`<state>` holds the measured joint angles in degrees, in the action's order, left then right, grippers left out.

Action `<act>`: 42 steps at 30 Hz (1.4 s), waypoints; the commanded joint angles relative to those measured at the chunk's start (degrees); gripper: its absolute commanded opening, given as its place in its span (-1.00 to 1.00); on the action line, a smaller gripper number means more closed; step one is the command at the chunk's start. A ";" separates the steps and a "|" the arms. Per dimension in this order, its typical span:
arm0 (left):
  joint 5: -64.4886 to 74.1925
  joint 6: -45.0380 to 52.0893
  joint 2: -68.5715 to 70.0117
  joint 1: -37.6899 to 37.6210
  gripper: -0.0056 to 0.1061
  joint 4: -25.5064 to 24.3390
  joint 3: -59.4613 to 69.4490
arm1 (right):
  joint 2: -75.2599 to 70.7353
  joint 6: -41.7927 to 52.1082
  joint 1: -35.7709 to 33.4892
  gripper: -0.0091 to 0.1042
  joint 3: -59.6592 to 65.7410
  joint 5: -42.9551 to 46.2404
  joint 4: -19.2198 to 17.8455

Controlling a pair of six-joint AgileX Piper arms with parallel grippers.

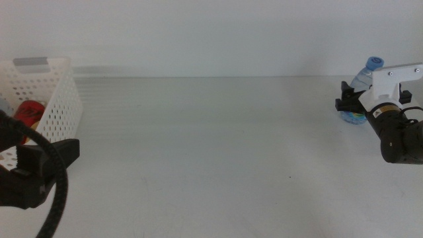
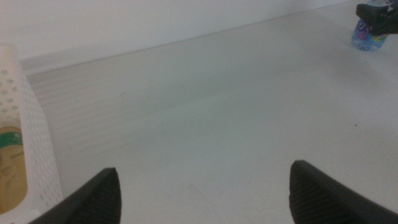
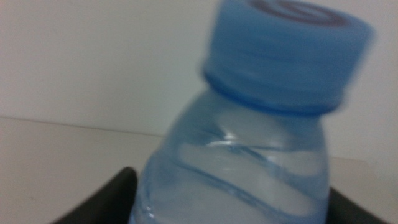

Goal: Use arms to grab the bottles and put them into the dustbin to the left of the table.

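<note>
Water bottle (image 1: 365, 84) with blue cap stands tilted at the table's (image 1: 211, 152) far right in the middle view, clasped by the right gripper (image 1: 350, 102), while the left wrist view shows the left gripper (image 2: 205, 186) spread empty beside the white dustbin (image 2: 28, 143), and the right wrist view shows jaws flanking the bottle.
</note>
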<state>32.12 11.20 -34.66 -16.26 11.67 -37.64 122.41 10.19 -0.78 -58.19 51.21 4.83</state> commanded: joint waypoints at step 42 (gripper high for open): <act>-4.02 -0.95 -0.13 -0.28 0.64 0.70 -1.60 | -3.32 -21.00 -37.16 -0.84 -20.56 -14.96 -24.58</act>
<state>32.12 11.20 -34.66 -16.26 11.67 -37.64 122.76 -10.22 -37.55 -75.89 29.45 -20.38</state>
